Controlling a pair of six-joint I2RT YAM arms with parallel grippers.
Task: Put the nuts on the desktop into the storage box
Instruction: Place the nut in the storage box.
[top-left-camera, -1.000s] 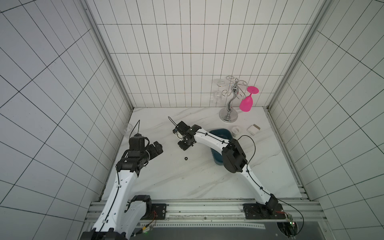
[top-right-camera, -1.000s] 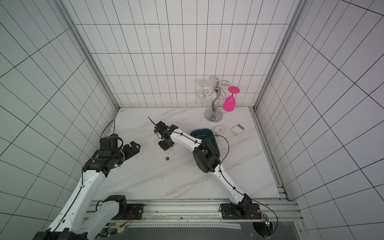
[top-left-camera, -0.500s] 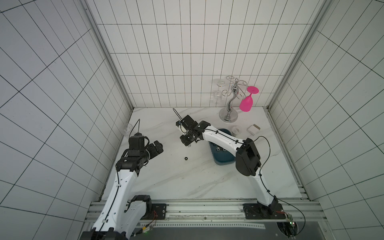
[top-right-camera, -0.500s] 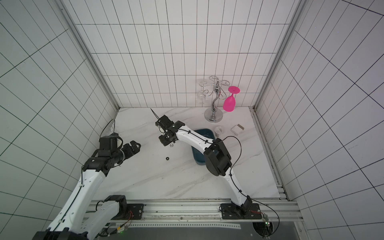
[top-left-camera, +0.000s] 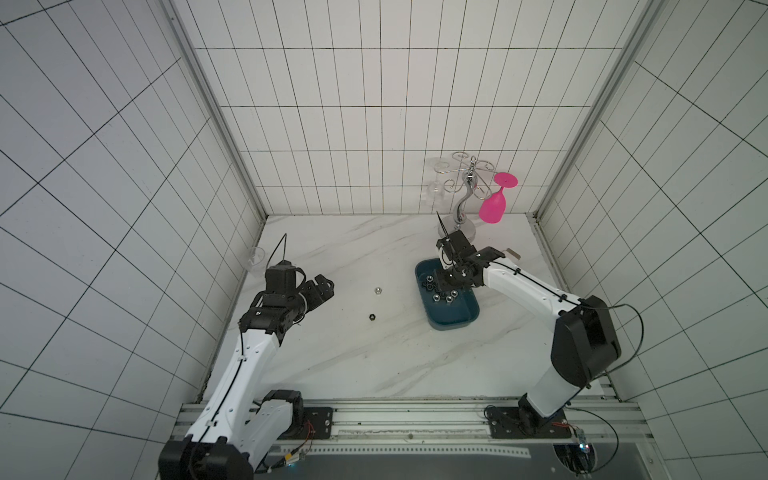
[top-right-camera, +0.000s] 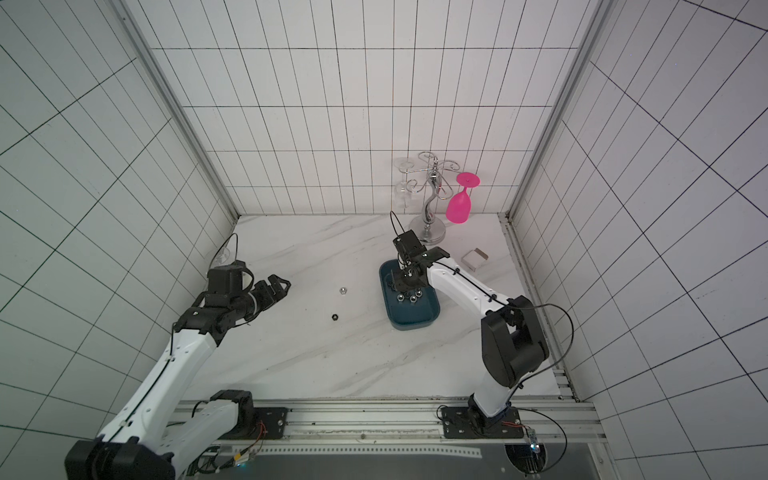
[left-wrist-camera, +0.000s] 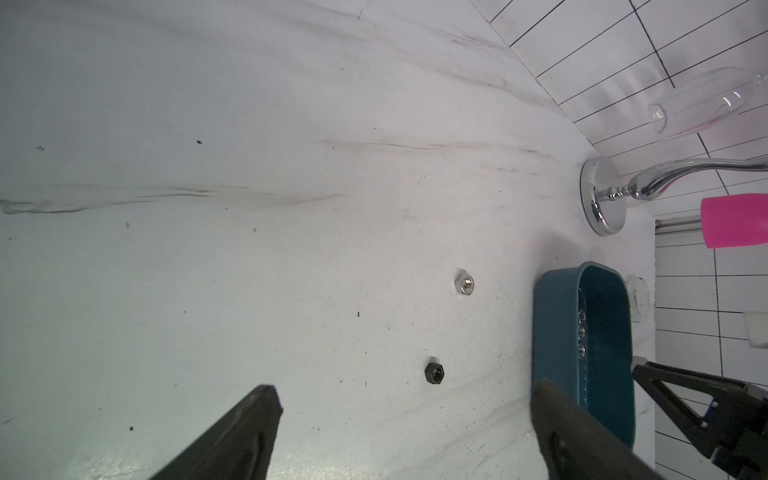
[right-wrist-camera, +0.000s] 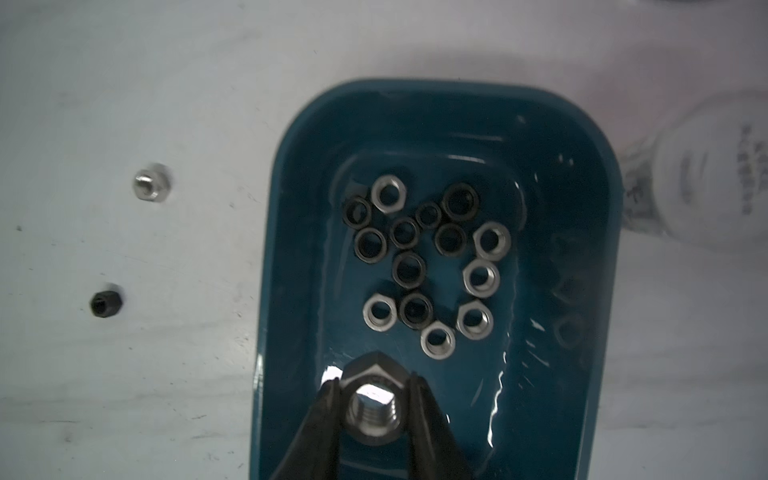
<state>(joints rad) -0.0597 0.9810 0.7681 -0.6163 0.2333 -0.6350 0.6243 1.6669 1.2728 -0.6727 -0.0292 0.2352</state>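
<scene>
While the right gripper (right-wrist-camera: 374, 384) pinches a silver nut (right-wrist-camera: 372, 411) above the storage box (right-wrist-camera: 291, 166), whose long axis runs from the tiled back wall (top-left-camera: 374, 124) toward the rail (top-left-camera: 415, 419), a loose silver nut (top-left-camera: 377, 290) and a black nut (top-left-camera: 372, 317) lie on the marble desktop (top-left-camera: 374, 365). Both wrist views show that grip. The left gripper (top-left-camera: 323, 286) hovers, jaws spread.

Glossy teal plastic storage box (right-wrist-camera: 582, 166); shiny metal nuts (right-wrist-camera: 504, 246) (some matt black)
</scene>
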